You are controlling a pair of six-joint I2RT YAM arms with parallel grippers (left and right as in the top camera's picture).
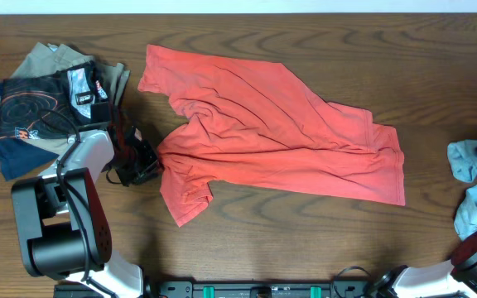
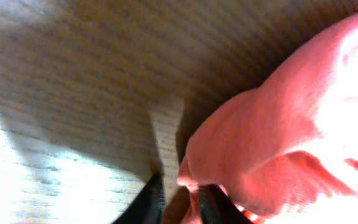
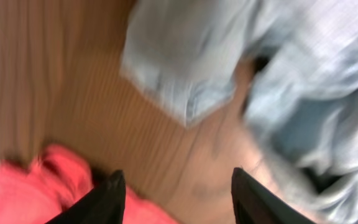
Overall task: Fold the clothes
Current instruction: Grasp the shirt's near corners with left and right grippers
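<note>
Left gripper (image 2: pixel 182 194) clenched — coral T-shirt (image 2: pixel 278 137) edge pinched between fingers. Right gripper (image 3: pixel 179 196) spread, released — light-blue garment (image 3: pixel 185 62) just beyond fingertips.

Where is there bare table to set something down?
The table is bare in the far right corner beyond the coral T-shirt, and between its hem and the light-blue garment. The left is crowded: clothes pile, left end effector at the shirt.

overhead: even soft light, sharp, faint shadows | left wrist: blurred, glare bleaches shirt (image 2: pixel 347 81) and lower-left surface (image 2: pixel 17 180), dark shadow band across middle | right wrist: dim, heavy motion blur throughout
</note>
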